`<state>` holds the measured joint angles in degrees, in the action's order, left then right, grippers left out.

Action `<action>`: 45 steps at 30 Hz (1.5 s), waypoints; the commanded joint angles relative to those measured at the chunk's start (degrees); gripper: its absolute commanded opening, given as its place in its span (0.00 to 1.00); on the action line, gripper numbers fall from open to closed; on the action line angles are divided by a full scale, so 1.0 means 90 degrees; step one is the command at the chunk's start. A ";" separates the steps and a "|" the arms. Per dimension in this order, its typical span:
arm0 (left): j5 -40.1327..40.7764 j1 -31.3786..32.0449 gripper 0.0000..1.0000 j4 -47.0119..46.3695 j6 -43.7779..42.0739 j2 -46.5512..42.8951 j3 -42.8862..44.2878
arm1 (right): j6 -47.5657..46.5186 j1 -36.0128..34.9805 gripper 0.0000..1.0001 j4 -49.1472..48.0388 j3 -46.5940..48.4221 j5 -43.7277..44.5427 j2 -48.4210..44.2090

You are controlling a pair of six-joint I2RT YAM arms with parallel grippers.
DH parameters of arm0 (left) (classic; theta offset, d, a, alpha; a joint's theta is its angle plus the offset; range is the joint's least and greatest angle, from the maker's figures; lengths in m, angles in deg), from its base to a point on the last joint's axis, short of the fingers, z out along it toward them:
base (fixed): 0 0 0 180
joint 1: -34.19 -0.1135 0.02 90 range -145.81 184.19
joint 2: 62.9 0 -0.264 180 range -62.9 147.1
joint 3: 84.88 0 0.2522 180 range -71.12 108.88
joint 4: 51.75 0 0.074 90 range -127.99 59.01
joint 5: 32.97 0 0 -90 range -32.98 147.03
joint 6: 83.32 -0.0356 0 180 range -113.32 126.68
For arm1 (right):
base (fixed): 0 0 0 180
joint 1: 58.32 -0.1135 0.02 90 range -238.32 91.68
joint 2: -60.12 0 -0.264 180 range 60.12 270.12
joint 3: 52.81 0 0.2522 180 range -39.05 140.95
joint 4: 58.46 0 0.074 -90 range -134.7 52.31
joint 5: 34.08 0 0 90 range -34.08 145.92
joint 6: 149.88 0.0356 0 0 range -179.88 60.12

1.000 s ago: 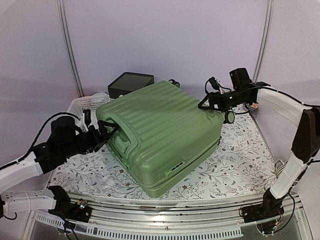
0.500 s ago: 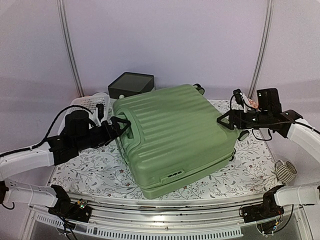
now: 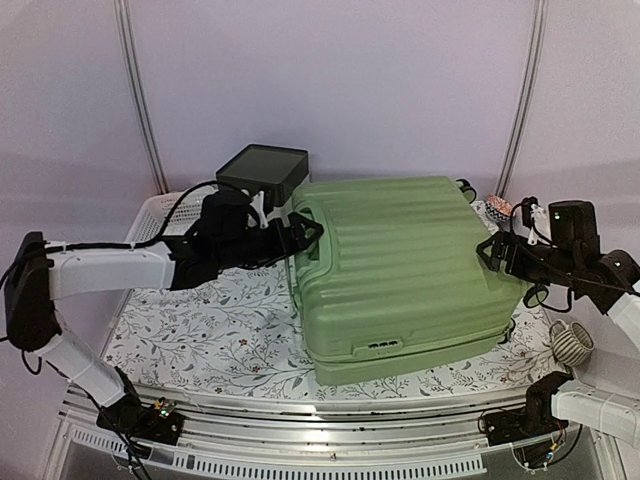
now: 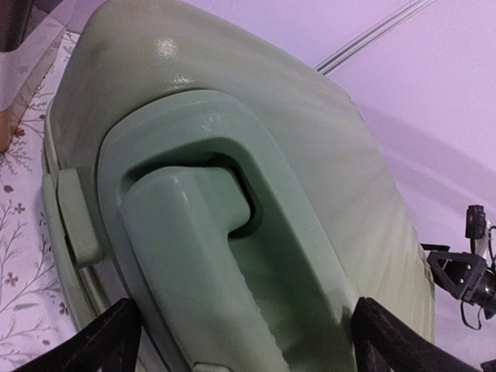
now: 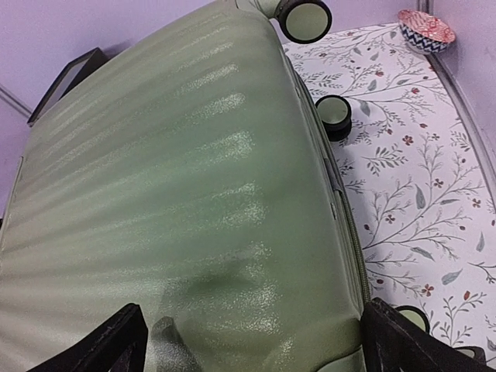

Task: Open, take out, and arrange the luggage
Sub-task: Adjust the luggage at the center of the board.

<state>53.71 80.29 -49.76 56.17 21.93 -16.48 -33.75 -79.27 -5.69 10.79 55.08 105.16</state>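
Observation:
The luggage [image 3: 400, 265] is a large light-green ribbed suitcase lying flat and closed on the flowered table cover, right of centre. My left gripper [image 3: 300, 233] is at its left end, open, with the fingers spread either side of the recessed handle [image 4: 194, 256]. The left wrist view shows the gripper [image 4: 244, 349] close over that handle. My right gripper [image 3: 497, 255] is open at the suitcase's right edge near the wheels. In the right wrist view the gripper [image 5: 256, 341] straddles the shell's [image 5: 194, 194] near corner. Black caster wheels [image 5: 306, 17] show at the far end.
A dark-lidded box [image 3: 262, 168] stands behind the suitcase's left corner. A white mesh basket [image 3: 158, 210] lies at the back left. A small patterned bowl [image 5: 425, 27] sits at the back right. A striped cup [image 3: 570, 345] lies by the right edge.
The suitcase has slid right and turned so its long sides run left to right. My left arm has stretched right with the handle end. My right arm has drawn back to the right.

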 commanded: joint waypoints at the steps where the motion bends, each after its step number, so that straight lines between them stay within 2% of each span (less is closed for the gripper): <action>1: -0.1401 0.0328 0.94 -0.0180 -0.0569 0.1315 0.1024 | 0.0589 -0.0211 0.97 0.0187 -0.0263 -0.0608 0.0162; 5: -0.1974 -0.0117 0.93 -0.0056 -0.0421 0.2458 0.2164 | 0.0768 -0.0213 0.98 0.0358 -0.0287 -0.0289 0.0088; 10: -0.2165 -0.0609 0.92 -0.0051 -0.0418 0.3207 0.2983 | 0.0829 -0.0211 0.97 0.0176 -0.0430 -0.0652 -0.0022; 12: -0.2129 -0.0752 0.93 0.0373 -0.0650 0.3315 0.3342 | 0.0853 -0.0212 0.97 0.0101 -0.0494 -0.0803 -0.0037; 14: -0.1815 -0.0797 0.98 0.1080 -0.0979 0.3181 0.3582 | 0.0865 -0.0216 0.97 0.0090 -0.0509 -0.0828 -0.0031; 17: -0.1071 -0.0707 0.98 0.1718 -0.1610 0.2291 0.3397 | 0.0834 -0.0216 0.97 0.0115 -0.0495 -0.0759 -0.0057; 22: -0.0019 -0.0446 0.98 0.2354 -0.2091 0.0602 0.2520 | 0.0777 -0.0206 0.97 0.0026 -0.0499 -0.0532 -0.0069; 28: -0.0328 0.0429 0.98 0.2628 -0.2794 -0.0972 0.1313 | 0.0668 -0.0216 0.97 -0.0260 -0.0524 -0.0462 0.0087; 33: -0.0166 0.1610 0.98 0.2390 -0.3419 -0.2025 0.0033 | 0.0538 -0.0210 0.98 -0.0489 -0.0518 -0.0430 0.0237; 34: -0.0423 0.1773 0.95 0.2202 -0.3500 -0.2188 -0.0273 | 0.0518 -0.0214 0.98 -0.0539 -0.0527 -0.0438 0.0248; 38: -0.0967 0.2192 0.68 0.1599 -0.3264 -0.2582 -0.1074 | 0.0487 -0.0209 0.98 -0.0678 -0.0517 -0.0449 0.0352; 40: -0.0942 0.2310 0.62 0.1447 -0.3180 -0.2564 -0.1261 | 0.0492 -0.0210 0.98 -0.0682 -0.0513 -0.0418 0.0386; 42: -0.0886 0.2342 0.51 0.1258 -0.3206 -0.2415 -0.1405 | 0.0499 -0.0211 0.98 -0.0702 -0.0553 -0.0404 0.0391; 45: -0.0468 0.2347 0.46 0.1065 -0.3261 -0.1928 -0.1438 | 0.0542 -0.0211 0.98 -0.0736 -0.0645 -0.0434 0.0329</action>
<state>46.79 100.58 -34.79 27.63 0.69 -28.64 -30.29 -79.27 -10.65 7.89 60.13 106.25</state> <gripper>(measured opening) 0.492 0.978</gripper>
